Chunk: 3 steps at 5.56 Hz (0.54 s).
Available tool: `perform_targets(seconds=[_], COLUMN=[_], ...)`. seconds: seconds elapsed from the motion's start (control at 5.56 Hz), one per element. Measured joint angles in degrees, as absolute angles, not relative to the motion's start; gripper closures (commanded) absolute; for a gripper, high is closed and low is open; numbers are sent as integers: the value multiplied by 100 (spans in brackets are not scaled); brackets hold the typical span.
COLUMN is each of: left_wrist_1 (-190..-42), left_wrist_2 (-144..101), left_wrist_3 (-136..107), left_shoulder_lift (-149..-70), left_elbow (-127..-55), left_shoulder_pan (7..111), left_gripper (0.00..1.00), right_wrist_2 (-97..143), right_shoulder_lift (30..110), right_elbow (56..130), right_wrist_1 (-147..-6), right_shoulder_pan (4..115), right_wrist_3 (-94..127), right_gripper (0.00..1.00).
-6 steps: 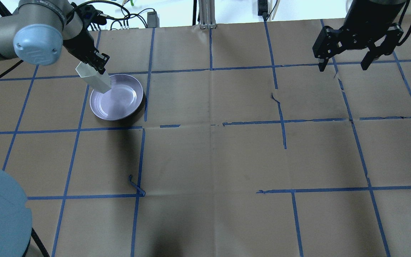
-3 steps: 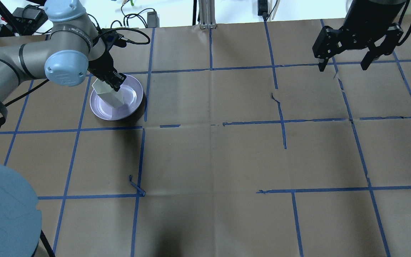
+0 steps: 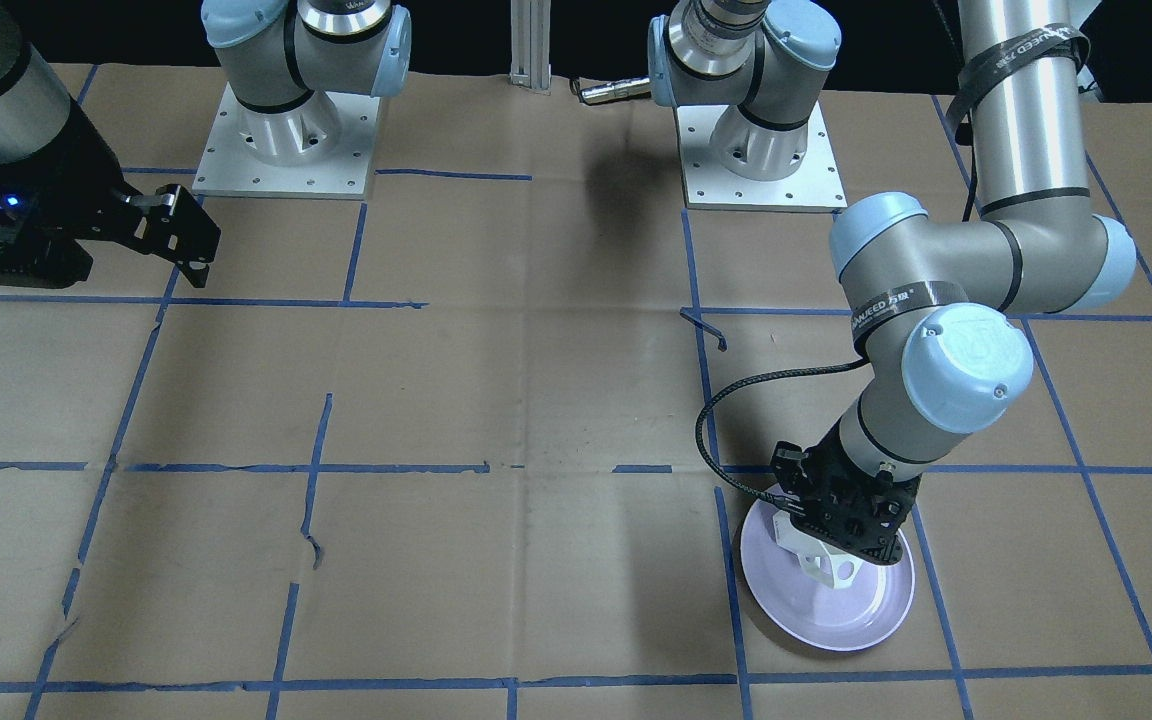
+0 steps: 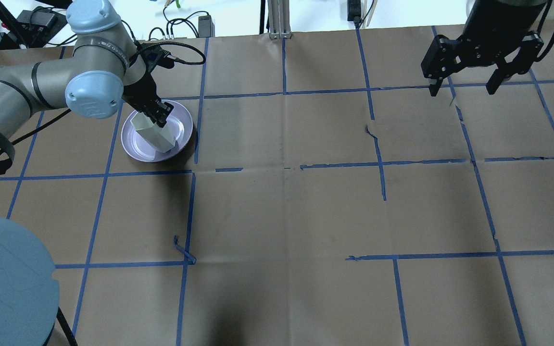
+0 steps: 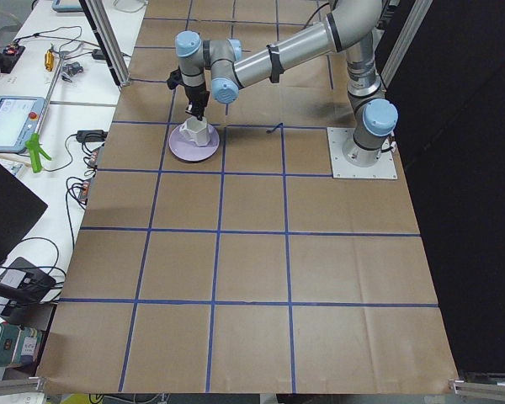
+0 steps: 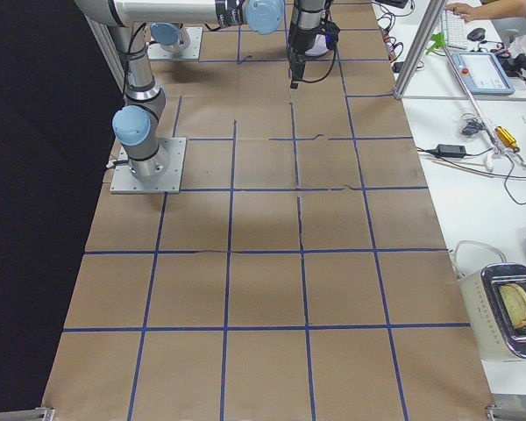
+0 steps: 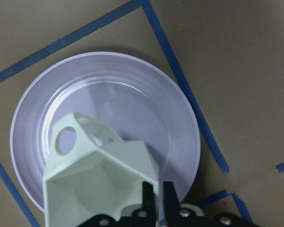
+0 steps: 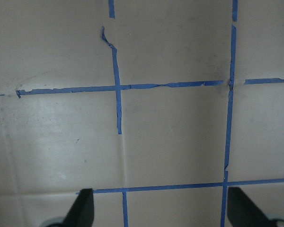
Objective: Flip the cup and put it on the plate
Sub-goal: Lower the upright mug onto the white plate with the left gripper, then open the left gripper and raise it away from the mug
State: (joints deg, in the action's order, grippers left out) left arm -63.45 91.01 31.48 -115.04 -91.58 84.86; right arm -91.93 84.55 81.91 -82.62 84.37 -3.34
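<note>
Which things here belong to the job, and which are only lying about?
Belonging to the job:
cup
plate
left gripper, opening around the cup's wall

Only lying about:
right gripper, open and empty
peeled tape strip
control pendant on the side bench

Table (image 4: pixel 282 216) is wrapped in brown paper with a blue tape grid (image 4: pixel 325 91), torn and peeling in a few spots. Along one long edge there's a white bench (image 6: pixel 473 202) cluttered with cables (image 5: pixel 90 135), a pendant screen (image 5: pixel 11 120) and, toward one corner, a shiny metal box (image 6: pixel 508 311). Past the opposite edge it's just a black backdrop (image 5: pixel 471 168). Lighting's pretty even, with soft shadows.
</note>
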Motion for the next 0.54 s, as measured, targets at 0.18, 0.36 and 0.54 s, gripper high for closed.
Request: perform_targets(seconds=[0.18,0.36,0.54], left_wrist_1=[-6343,-6369,-6502], left_wrist_2=[9101,9107,9104], left_wrist_3=[3138,3118,3006], left_shoulder_lift=[-11500,-11467,-11375], left_elbow=[-9161,-9128,-9048], left_shoulder_pan=[8484,8482,8498], left_gripper=[3,3,3], right_wrist_2=[-9193,-9193,-9193], right_shoulder_lift=[8455,8455,8455], right_elbow=[8191,8191,8191], right_wrist_1=[-8262,-8262,-8262], right_shoulder_pan=[8438,8437,8437], right_wrist_3=[-334,-334,-334], right_gripper=[0,0,0])
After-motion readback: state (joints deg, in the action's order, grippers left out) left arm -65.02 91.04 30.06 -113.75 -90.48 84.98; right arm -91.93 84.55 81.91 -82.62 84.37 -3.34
